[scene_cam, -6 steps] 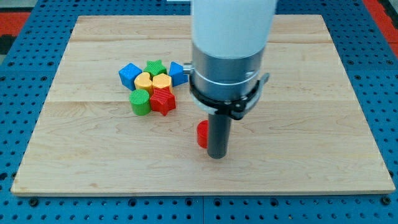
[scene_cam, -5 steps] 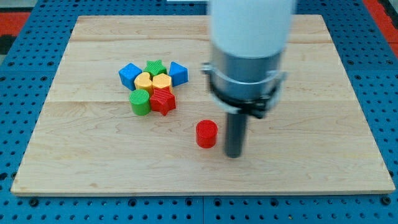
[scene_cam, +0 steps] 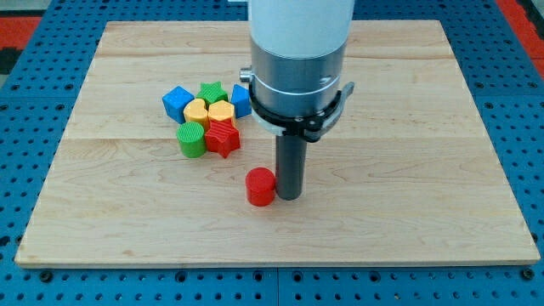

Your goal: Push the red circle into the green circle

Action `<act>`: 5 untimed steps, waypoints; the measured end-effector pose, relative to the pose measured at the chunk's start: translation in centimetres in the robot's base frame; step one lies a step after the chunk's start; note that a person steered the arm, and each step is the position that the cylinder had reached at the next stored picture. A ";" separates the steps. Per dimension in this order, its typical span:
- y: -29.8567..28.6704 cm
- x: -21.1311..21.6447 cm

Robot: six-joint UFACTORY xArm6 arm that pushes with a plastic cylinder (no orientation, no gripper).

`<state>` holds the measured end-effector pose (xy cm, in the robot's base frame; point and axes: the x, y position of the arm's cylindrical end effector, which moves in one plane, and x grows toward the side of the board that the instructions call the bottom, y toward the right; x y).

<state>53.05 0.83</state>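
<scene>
The red circle (scene_cam: 260,187) lies on the wooden board below and to the right of the block cluster. My tip (scene_cam: 289,196) is right against its right side. The green circle (scene_cam: 191,139) sits at the lower left of the cluster, touching the red star (scene_cam: 223,138). The red circle is apart from the green circle, lower and to its right.
The cluster also holds a blue block (scene_cam: 177,102), a green star (scene_cam: 212,91), a yellow circle-like block (scene_cam: 196,111), a yellow heart (scene_cam: 221,111) and a blue block (scene_cam: 240,100) partly behind the arm. The wooden board (scene_cam: 425,170) lies on a blue pegboard.
My tip swung right, away from the red circle, then came back left and pushed it leftward. The red circle now lies further left and slightly lower.
</scene>
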 end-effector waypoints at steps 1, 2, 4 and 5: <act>-2.8 2.3; -7.5 1.3; -11.2 -2.8; -11.2 -4.7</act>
